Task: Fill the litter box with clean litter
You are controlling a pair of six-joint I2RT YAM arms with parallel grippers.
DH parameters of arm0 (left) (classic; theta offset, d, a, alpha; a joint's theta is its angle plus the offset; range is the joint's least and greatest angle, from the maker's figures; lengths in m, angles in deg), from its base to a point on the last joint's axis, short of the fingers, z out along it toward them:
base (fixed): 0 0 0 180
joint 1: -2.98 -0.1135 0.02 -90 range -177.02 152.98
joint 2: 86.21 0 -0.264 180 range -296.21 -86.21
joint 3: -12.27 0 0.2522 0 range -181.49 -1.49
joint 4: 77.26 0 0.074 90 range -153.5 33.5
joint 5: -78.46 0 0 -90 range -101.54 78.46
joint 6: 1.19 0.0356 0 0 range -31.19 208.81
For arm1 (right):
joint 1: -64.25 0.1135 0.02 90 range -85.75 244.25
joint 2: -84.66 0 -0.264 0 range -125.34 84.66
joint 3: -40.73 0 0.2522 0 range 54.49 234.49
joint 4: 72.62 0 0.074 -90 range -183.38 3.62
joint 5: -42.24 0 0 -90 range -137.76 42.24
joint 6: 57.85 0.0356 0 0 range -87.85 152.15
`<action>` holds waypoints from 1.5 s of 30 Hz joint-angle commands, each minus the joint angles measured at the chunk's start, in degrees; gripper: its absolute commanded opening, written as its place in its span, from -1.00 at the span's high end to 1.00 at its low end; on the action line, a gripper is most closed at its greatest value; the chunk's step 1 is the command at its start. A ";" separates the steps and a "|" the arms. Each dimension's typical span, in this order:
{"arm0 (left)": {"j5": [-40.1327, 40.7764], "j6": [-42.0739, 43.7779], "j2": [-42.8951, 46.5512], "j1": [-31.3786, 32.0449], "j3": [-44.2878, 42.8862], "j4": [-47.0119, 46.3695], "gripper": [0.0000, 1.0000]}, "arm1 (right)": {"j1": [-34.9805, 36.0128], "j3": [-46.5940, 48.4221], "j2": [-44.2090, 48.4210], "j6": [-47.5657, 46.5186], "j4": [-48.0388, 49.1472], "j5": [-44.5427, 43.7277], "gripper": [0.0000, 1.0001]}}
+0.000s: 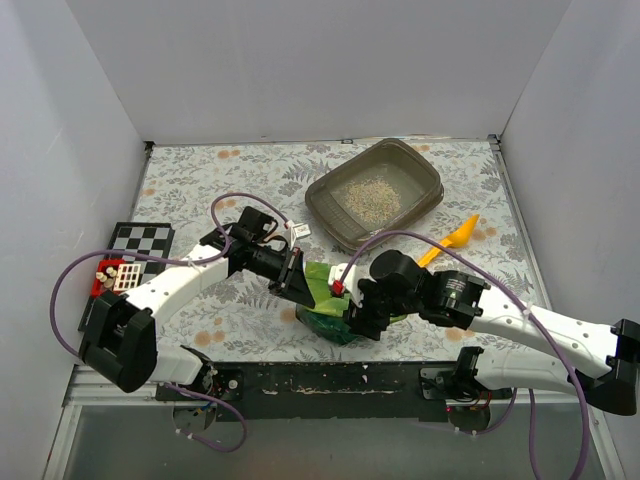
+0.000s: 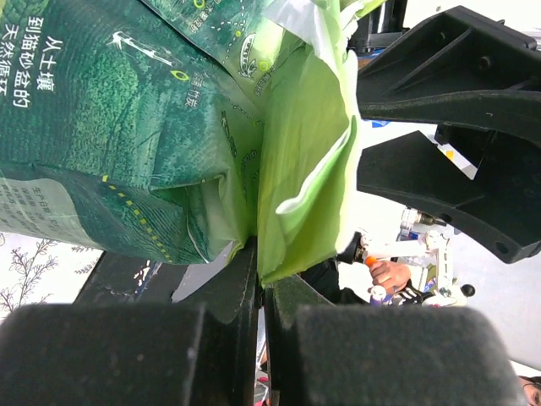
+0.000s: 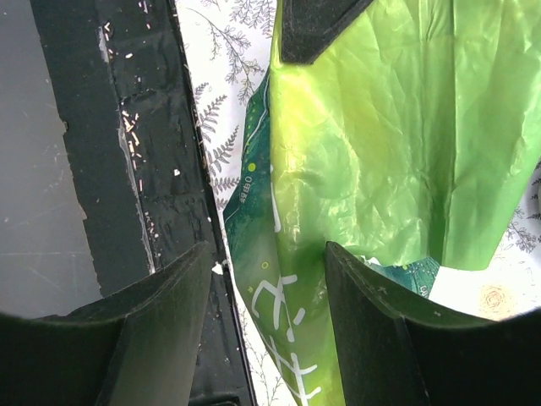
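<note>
We see the left gripper (image 2: 260, 275) pinched shut on the pale flap of the green bag (image 1: 322, 288) at the bench's (image 1: 200, 180) near edge, while the right gripper (image 3: 269, 254) stands spread astride the bag's side. The litter box (image 1: 330, 222) sits well beyond, right of centre, a thin patch of clean litter (image 1: 372, 192) on its floor.

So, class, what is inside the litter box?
Inside the litter box lies a thin patch of pale litter mid-floor; bare grey floor surrounds it. The floor beneath the granules is covered.
</note>
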 commanded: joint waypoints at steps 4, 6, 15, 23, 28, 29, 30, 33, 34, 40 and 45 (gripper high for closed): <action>1.52 2.28 -1.40 -0.18 -2.04 1.45 1.00 | 0.36 -3.29 0.39 -1.05 0.35 -2.10 -0.19; 0.73 2.46 -1.41 -0.35 -2.30 1.37 1.00 | 0.27 -3.99 -0.31 -1.31 -0.17 -2.79 -0.14; -2.08 3.69 -0.97 -1.85 -2.92 1.28 1.00 | 0.18 -6.19 -1.64 -1.58 0.18 -4.12 0.56; -3.14 4.13 -0.70 -4.57 -3.44 -0.39 1.00 | 0.10 -5.49 -3.30 -0.44 -0.35 -5.52 0.97; 11.77 4.66 5.60 -4.84 -7.48 -3.63 0.70 | -1.39 -3.21 -3.40 2.37 -2.11 -6.32 0.97; 14.59 4.66 7.71 -4.84 -7.84 -5.47 0.62 | -1.92 -3.03 -3.05 2.90 -2.28 -5.97 0.97; 16.70 5.09 9.91 -4.84 -8.36 -6.71 0.52 | -2.36 -2.85 -2.87 3.43 -2.37 -5.70 0.97; 18.49 6.58 14.93 -4.75 -8.19 -9.96 0.44 | -4.20 -1.80 -2.34 5.53 -2.90 -4.83 0.97; 17.18 7.03 15.99 -4.75 -7.58 -10.93 0.41 | -4.82 -1.71 -1.90 6.24 -2.64 -4.13 0.97; 9.87 13.26 20.73 -1.07 -2.58 -17.16 0.28 | -11.32 -1.98 -0.49 8.62 -0.09 5.80 0.97; 5.93 19.85 21.10 0.88 -0.37 -20.52 0.16 | -13.17 0.48 -2.42 8.97 -1.84 10.46 0.97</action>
